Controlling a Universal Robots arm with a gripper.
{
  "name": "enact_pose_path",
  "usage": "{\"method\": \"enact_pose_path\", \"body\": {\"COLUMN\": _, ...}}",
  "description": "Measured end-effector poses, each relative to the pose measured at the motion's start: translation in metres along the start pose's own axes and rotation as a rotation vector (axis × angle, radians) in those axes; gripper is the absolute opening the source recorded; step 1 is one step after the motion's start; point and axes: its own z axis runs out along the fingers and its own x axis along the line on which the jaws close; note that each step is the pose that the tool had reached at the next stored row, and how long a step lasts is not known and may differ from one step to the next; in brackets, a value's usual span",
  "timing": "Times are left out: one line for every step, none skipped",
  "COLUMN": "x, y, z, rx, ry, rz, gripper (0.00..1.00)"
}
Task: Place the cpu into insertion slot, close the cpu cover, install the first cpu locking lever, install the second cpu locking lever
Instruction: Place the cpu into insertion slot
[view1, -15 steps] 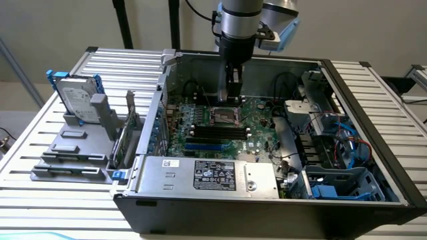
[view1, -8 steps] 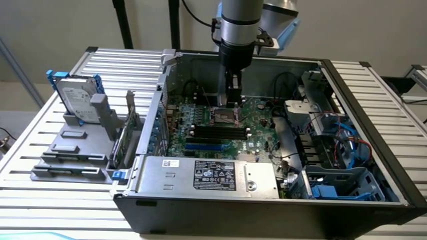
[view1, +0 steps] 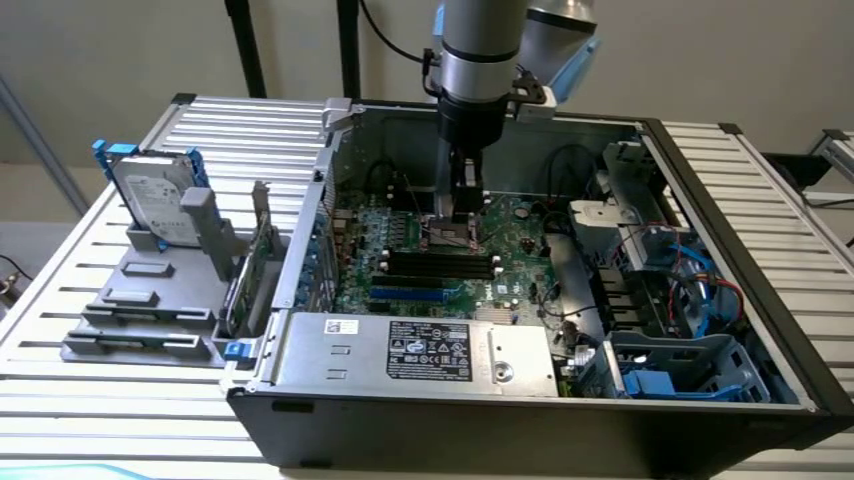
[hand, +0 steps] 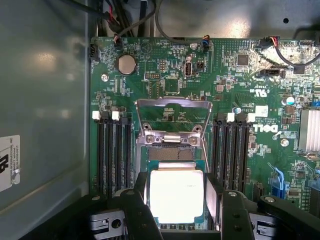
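Cpu (hand: 176, 195) between your wide-set fingers (hand: 140, 205), at the insertion slot (hand: 170, 154), cpu cover (hand: 172, 103) raised, whether gripped you cannot tell

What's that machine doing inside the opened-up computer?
A grey robot arm reaches into the open black computer case, its hand down at the square dark metal-rimmed socket in the green motherboard. The small pale silver square chip is right at the hand, over the socket; whether it is gripped or already lying in place I cannot tell. The thin silvery metal cover frame stands flipped up, not yet closed.
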Motion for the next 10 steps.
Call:
{"method": "enact_pose_path", "body": {"x": 0.000, "y": 0.0000, "z": 0.0011, "rx": -0.0002, "ry": 0.0010, "rz": 0.000, "gripper": 0.55}}
{"method": "enact_pose_path", "body": {"x": -0.001, "y": -0.0001, "z": 0.0022, "rx": -0.0002, "ry": 0.0013, "rz": 0.000, "gripper": 0.55}}
{"method": "enact_pose_path", "body": {"x": -0.001, "y": -0.0001, "z": 0.0031, "rx": -0.0001, "ry": 0.0014, "rz": 0.000, "gripper": 0.55}}
{"method": "enact_pose_path", "body": {"x": -0.001, "y": -0.0001, "z": 0.0040, "rx": -0.0001, "ry": 0.0014, "rz": -0.001, "gripper": 0.55}}
{"method": "enact_pose_path", "body": {"x": -0.001, "y": -0.0001, "z": 0.0051, "rx": -0.0001, "ry": 0.0014, "rz": -0.001, "gripper": 0.55}}
{"method": "enact_pose_path", "body": {"x": -0.001, "y": -0.0002, "z": 0.0063, "rx": 0.0000, "ry": 0.0013, "rz": -0.001, "gripper": 0.55}}
{"method": "enact_pose_path", "body": {"x": -0.001, "y": -0.0002, "z": 0.0077, "rx": 0.0000, "ry": 0.0013, "rz": -0.001, "gripper": 0.55}}
{"method": "enact_pose_path", "body": {"x": -0.001, "y": -0.0002, "z": 0.0091, "rx": -0.0001, "ry": 0.0014, "rz": -0.001, "gripper": 0.55}}
{"method": "enact_pose_path", "body": {"x": -0.001, "y": -0.0003, "z": 0.0104, "rx": -0.0001, "ry": 0.0014, "rz": -0.001, "gripper": 0.55}}
{"method": "enact_pose_path", "body": {"x": -0.001, "y": -0.0003, "z": 0.0118, "rx": -0.0001, "ry": 0.0015, "rz": -0.001, "gripper": 0.55}}
